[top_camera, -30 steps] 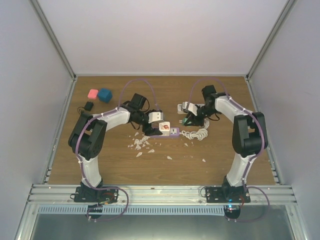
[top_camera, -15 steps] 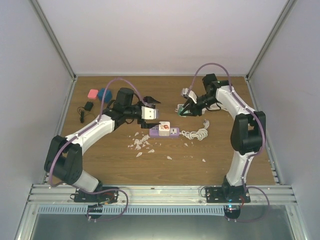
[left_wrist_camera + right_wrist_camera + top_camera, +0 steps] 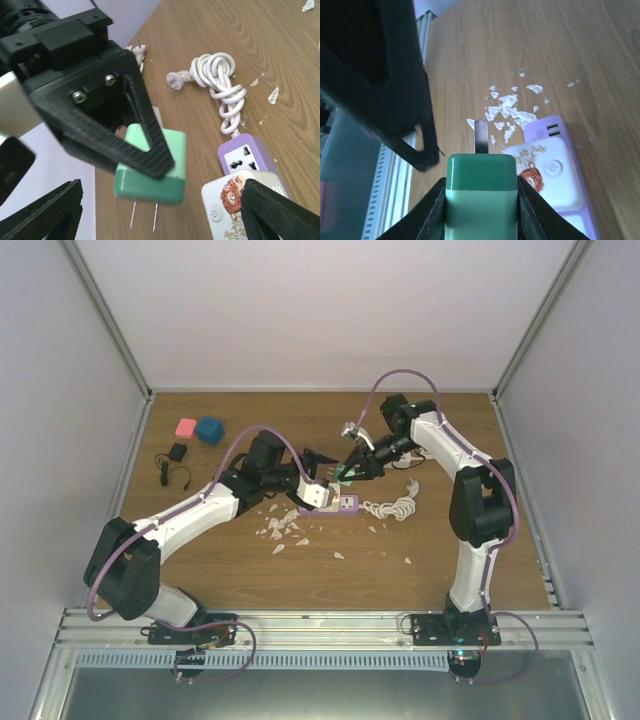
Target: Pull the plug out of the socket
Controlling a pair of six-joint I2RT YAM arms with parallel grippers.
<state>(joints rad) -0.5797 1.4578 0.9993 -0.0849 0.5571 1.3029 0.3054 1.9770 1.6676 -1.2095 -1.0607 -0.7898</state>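
My right gripper (image 3: 346, 473) is shut on a green plug (image 3: 343, 475) and holds it in the air high above the purple power strip (image 3: 347, 505). The plug's two bare prongs show in the left wrist view (image 3: 150, 167), free of any socket. In the right wrist view the plug (image 3: 480, 200) sits between my fingers. A white tiger-print adapter (image 3: 317, 498) is plugged into the strip's left end. My left gripper (image 3: 318, 484) is open wide in the air high above that adapter (image 3: 235, 200), near the green plug.
The strip's white cable lies coiled (image 3: 396, 508) to its right. White scraps (image 3: 283, 528) are scattered in front of the strip. A pink block (image 3: 185, 427), a blue block (image 3: 209, 430) and a small black charger (image 3: 177, 452) sit at the back left.
My right gripper carried the green plug left, nearer and up, to high above the strip. My left gripper moved up from the white adapter.
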